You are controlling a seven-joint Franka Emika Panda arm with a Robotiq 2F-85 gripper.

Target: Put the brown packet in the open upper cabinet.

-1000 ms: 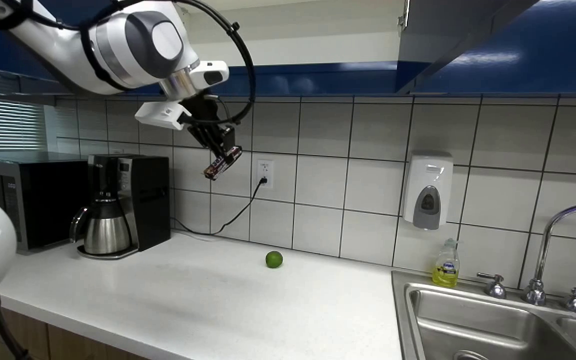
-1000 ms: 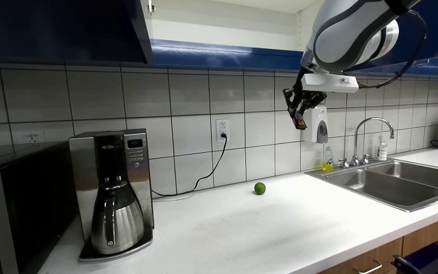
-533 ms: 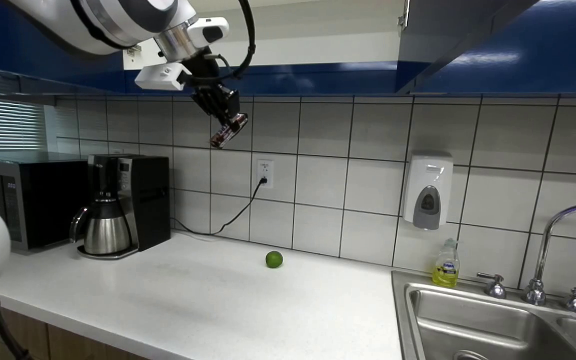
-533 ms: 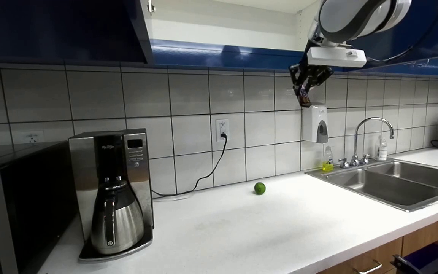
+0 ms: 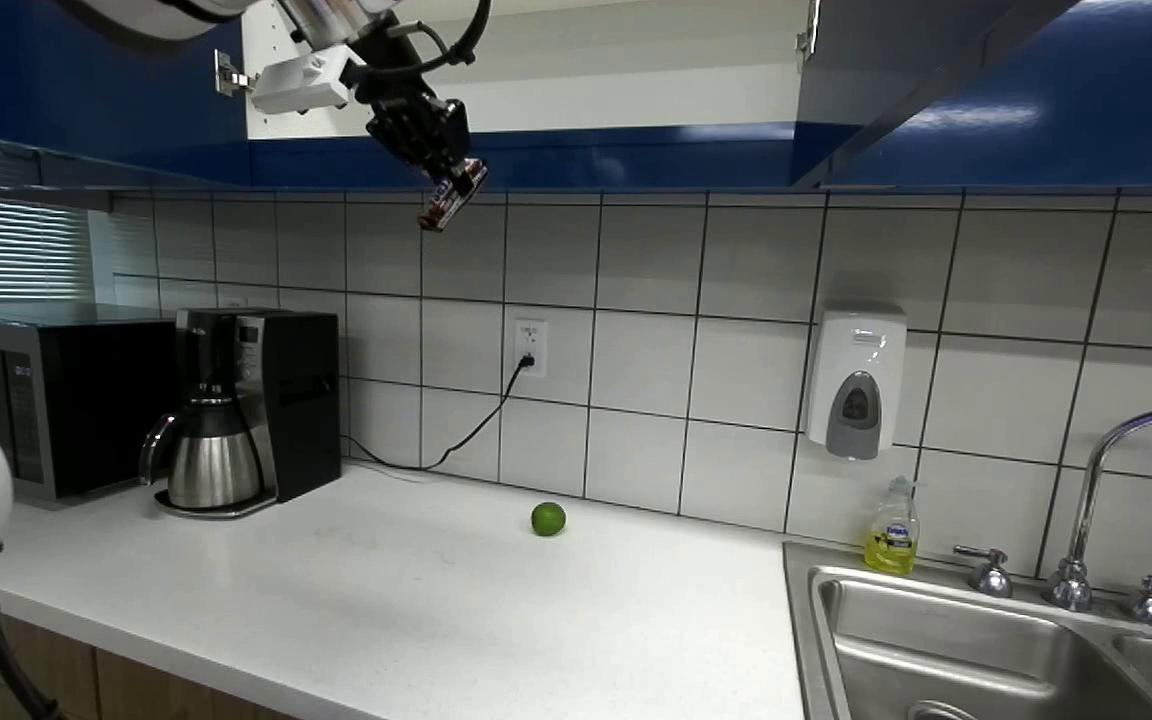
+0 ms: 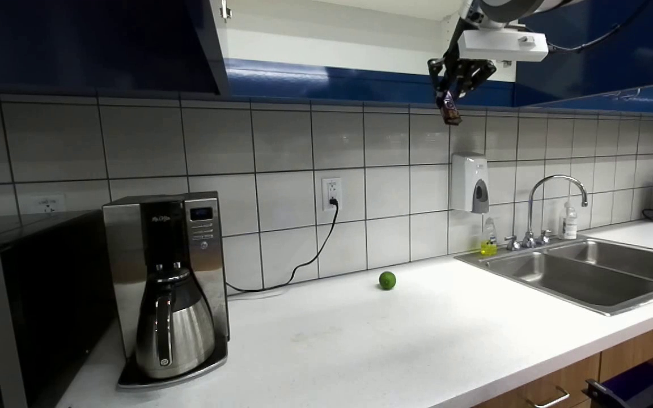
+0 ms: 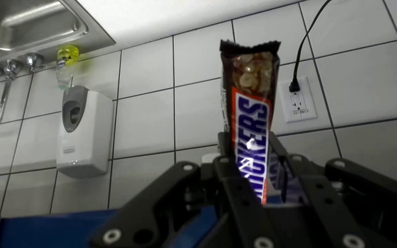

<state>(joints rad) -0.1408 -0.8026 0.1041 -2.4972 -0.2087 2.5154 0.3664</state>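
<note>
The brown packet, a Snickers bar wrapper (image 7: 250, 79), is pinched between the black fingers of my gripper (image 7: 249, 141) in the wrist view. Its free end sticks out past the fingertips. In both exterior views my gripper (image 5: 452, 172) (image 6: 450, 89) holds the packet (image 5: 444, 208) (image 6: 451, 115) tilted and pointing down, high above the counter. The packet hangs about level with or just below the blue lower edge of the open upper cabinet. The cabinet's white interior (image 5: 616, 95) (image 6: 332, 42) shows behind and above the gripper in both exterior views. Part of the interior is hidden by the arm.
Open blue cabinet doors (image 5: 896, 90) (image 6: 94, 51) stand out at the sides. Below are a coffee maker (image 5: 301, 400), a microwave (image 5: 86, 390), a green ball (image 5: 548, 519) on the white counter (image 5: 436, 590), a soap dispenser (image 5: 856, 380) and a steel sink (image 5: 946, 640).
My gripper has risen with the packet still held, from well below the cabinet's lower edge to about that edge. The ball and the cabinet have not moved.
</note>
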